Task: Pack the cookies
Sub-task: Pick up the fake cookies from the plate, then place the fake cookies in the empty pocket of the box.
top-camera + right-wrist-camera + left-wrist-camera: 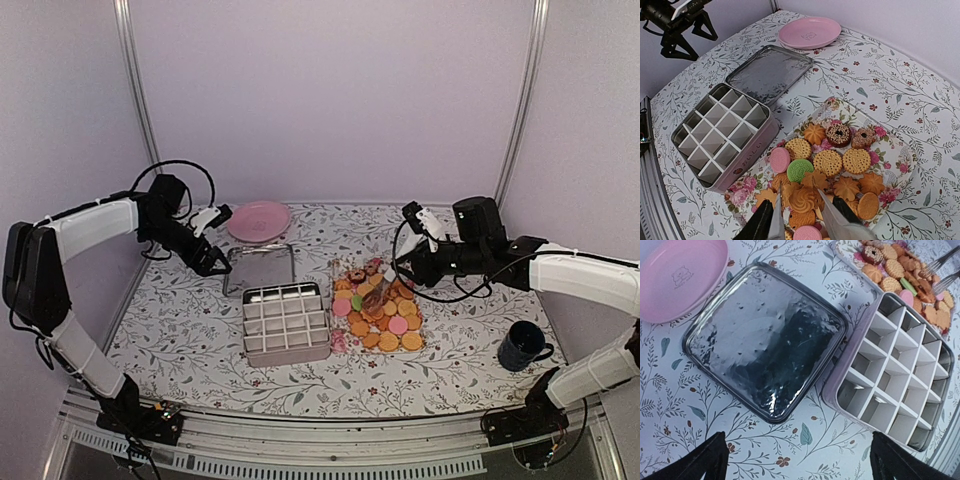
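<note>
Currently right pincer being held over cookies, piled on floral tray; prongs being set astride golden swirl biscuit for picking, clamp not discernible; tin being presented lidless, cells empty, for filling; lid being parked alongside; left pincer being held released above lid

lid looked glossy, dimpled metal | tin wall was smooth pinkish metal, soft sheen | dividers looked matt white card | plate was smooth glossy pink, plastic-like | bench cover was matt printed cloth | cookies were matt, ridged or grainy | mug shone dark, glazed
</note>
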